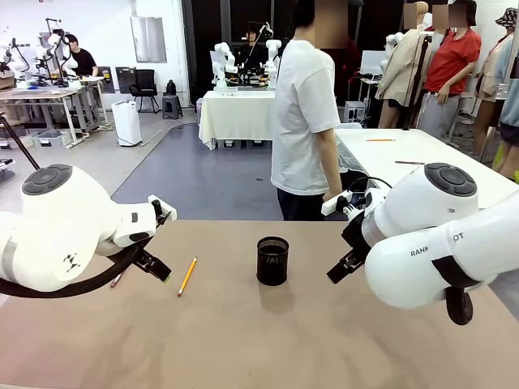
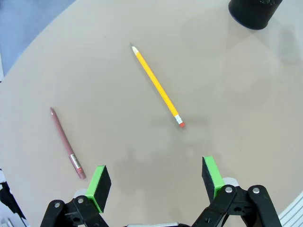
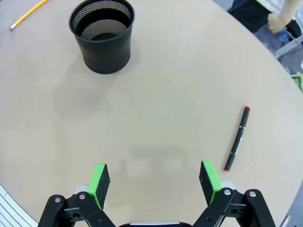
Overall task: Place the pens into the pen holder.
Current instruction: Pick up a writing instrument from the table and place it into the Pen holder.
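The pink pen [image 2: 65, 142] lies beside the left gripper [image 2: 155, 178], whose fingers are spread and empty, with the yellow pencil [image 2: 157, 87] just ahead. The pen holder [image 1: 272, 260] stands upright between the arms. The right gripper [image 3: 154, 178], likewise spread and empty, hovers beside the black pen [image 3: 237, 138].

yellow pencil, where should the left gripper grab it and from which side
Grip the yellow pencil mid-shaft, from straight above, with the left gripper turned to close across the shaft. It lies flat on the table with bare space on either side.

The pencil [image 2: 157, 87] is coloured yellow-orange. A pinkish-brown pen [image 2: 65, 142] and a red-tipped black pen [image 3: 237, 138] are provided. The pen holder [image 3: 106, 52] is patterned in black mesh.
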